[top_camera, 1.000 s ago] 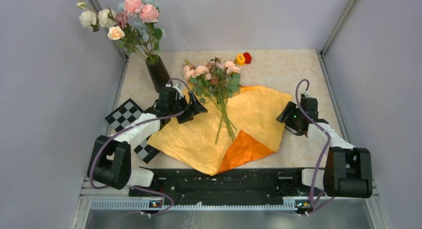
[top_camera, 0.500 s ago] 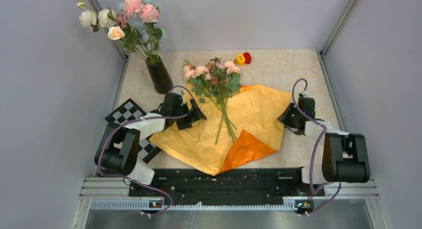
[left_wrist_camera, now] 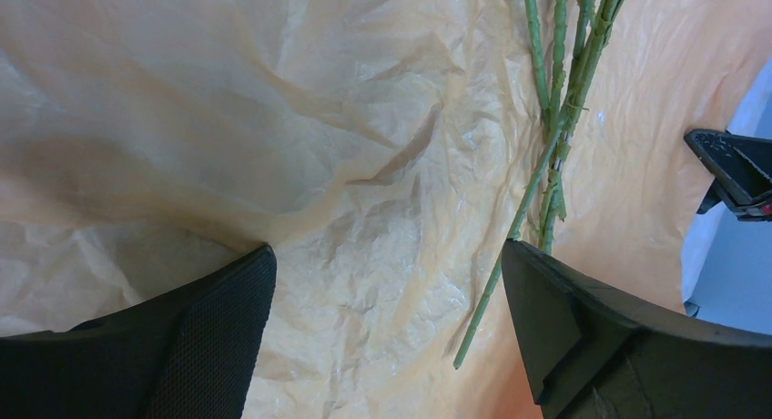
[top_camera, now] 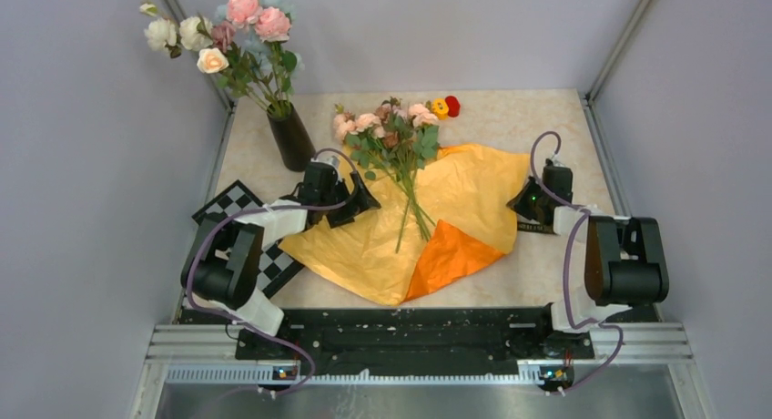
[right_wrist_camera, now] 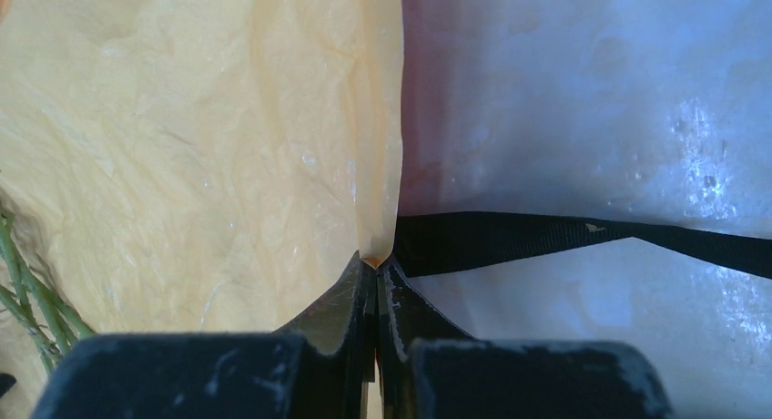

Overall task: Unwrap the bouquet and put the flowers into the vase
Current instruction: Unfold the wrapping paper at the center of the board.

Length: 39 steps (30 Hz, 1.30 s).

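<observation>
- Currently on my desk (top_camera: 510, 118): orange paper (top_camera: 473, 196), opened out flat and crumpled, one near corner folded over to show its brighter side. I judge the unwrapping done.
- Flowers (top_camera: 391, 137): pink and peach heads toward the back, thin green stems (left_wrist_camera: 555, 146) lying gathered together across the paper. I would lift them by the stems.
- Vase (top_camera: 293, 141): black, upright, at the back left, apart from the flowers. It carries a taller white-and-pink bunch (top_camera: 237, 32), so room at its mouth looks tight.
- Ribbon (right_wrist_camera: 564, 237): black, lying on the bare desk just beside the paper's right edge.
- Left pincer (top_camera: 355, 202): wide, holding nothing, low over the left part of the paper. Most of the stems fall outside its span in the wrist view, so I take it to be not yet placed for them.
- Right pincer (right_wrist_camera: 375, 269): closed tight on the paper's right edge, with the flowers still lying on the sheet.
- Small yellow and red heads (top_camera: 446, 107): loose at the back, beside the flowers.
</observation>
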Tool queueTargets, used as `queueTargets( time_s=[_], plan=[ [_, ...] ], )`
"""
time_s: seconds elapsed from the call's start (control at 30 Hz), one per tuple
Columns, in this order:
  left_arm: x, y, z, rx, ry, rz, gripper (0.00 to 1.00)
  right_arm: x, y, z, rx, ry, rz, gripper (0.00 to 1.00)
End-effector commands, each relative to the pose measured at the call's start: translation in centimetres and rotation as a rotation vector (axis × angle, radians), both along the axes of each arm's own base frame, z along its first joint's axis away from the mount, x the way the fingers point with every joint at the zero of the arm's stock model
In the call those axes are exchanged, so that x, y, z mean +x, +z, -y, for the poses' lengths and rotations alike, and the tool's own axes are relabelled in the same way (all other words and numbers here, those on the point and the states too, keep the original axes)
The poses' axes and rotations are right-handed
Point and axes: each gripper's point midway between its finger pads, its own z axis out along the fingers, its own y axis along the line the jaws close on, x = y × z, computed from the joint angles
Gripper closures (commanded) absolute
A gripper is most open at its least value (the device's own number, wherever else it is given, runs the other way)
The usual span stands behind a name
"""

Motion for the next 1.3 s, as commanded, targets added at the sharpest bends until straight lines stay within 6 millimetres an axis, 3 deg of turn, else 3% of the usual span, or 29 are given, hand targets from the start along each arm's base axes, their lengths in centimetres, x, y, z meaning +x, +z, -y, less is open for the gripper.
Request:
queueTargets(
  time_s=[0.0,0.23,0.33,0.37,0.43,0.53,0.7,0.83,1.0,1.27],
  plan=[
    [0.8,-2.1,-1.1,0.084,0.018,-0.012,0.02,1.8,0.2,0.5,-0.014,-0.016,0.012,1.00],
    [1.7,-0.2,-0.8,0.096,-0.020,0.039,0.01,2.5,-0.2,0.2,0.002,-0.001,0.002,1.00],
    [1.7,1.5,-1.0,0.113,-0.049,0.094,0.01,2.4,-0.2,0.0,0.005,0.006,0.000,1.00],
    [1.8,2.1,-1.1,0.123,-0.051,0.110,0.01,2.3,-0.1,0.0,0.005,0.008,0.001,0.96],
    [1.7,3.4,-1.4,0.140,-0.051,0.141,0.01,2.3,0.3,0.0,0.001,0.014,0.004,0.77],
    [1.3,5.5,-1.6,0.168,-0.055,0.197,0.01,2.2,1.1,0.6,-0.034,0.002,0.006,0.60],
    [-0.7,8.7,0.2,0.164,-0.149,0.305,0.01,1.6,3.6,2.7,-0.145,-0.046,0.031,0.48],
    [-3.1,10.4,3.2,0.091,-0.266,0.360,0.01,0.7,5.9,3.1,-0.184,-0.039,0.060,0.45],
    [-6.8,10.8,7.4,-0.028,-0.465,0.412,0.01,0.5,8.6,1.0,-0.101,0.036,0.138,0.44],
    [-11.4,9.0,13.1,-0.198,-0.644,0.381,0.04,0.2,10.4,-6.2,0.129,0.362,0.217,0.44]
  ],
)
